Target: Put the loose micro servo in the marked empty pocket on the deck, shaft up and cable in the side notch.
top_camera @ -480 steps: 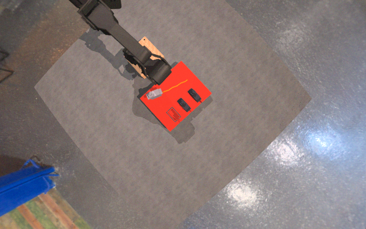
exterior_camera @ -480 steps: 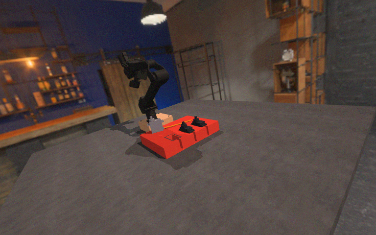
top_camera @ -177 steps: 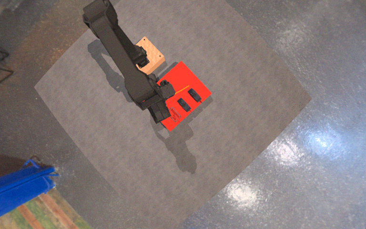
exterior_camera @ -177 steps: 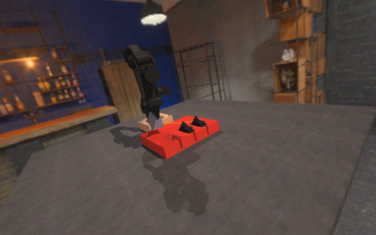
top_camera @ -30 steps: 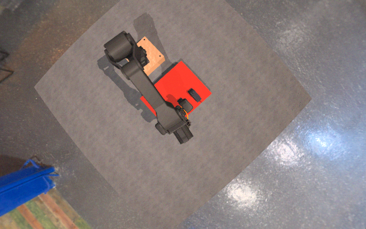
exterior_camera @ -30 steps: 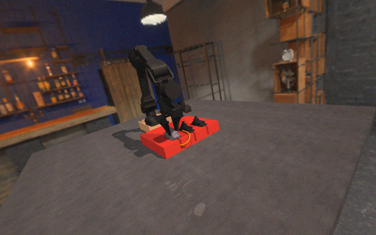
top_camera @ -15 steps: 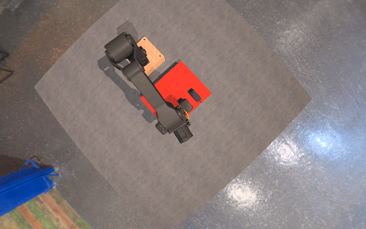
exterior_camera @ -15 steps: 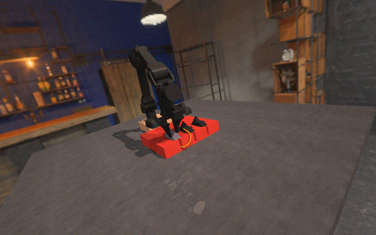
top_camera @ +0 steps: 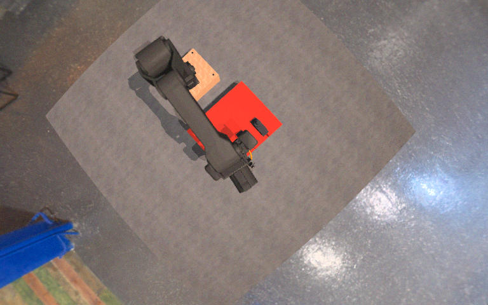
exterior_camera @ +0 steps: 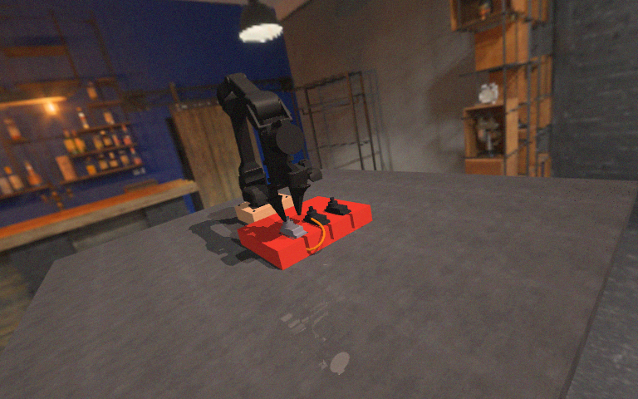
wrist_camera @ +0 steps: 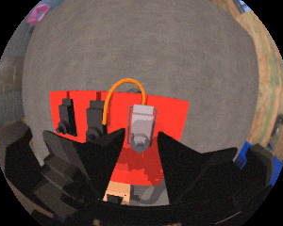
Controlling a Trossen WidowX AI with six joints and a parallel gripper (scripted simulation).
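The grey micro servo (exterior_camera: 292,229) (wrist_camera: 141,120) sits low inside the marked outline on the red deck (top_camera: 239,101) (exterior_camera: 261,248) (wrist_camera: 172,113), its round output shaft facing up. It looks level; whether both ears lie flat is too small to tell. Its orange cable (top_camera: 251,154) (exterior_camera: 323,237) (wrist_camera: 127,80) leaves at the side notch, arcs outside the deck edge and comes back beside the nearer black servo. My gripper (exterior_camera: 291,217) (wrist_camera: 141,134) is open, its fingertips on either side of the servo near the shaft end, with narrow gaps to it. The arm hides both in the top view.
Two black servos stand in the deck beside the grey one, the nearer (exterior_camera: 316,216) (wrist_camera: 95,117) close to a finger, the farther (top_camera: 259,126) (exterior_camera: 337,206) (wrist_camera: 66,115) beyond it. A peach block (top_camera: 206,77) (exterior_camera: 257,214) (wrist_camera: 120,190) lies behind the deck near the arm's base.
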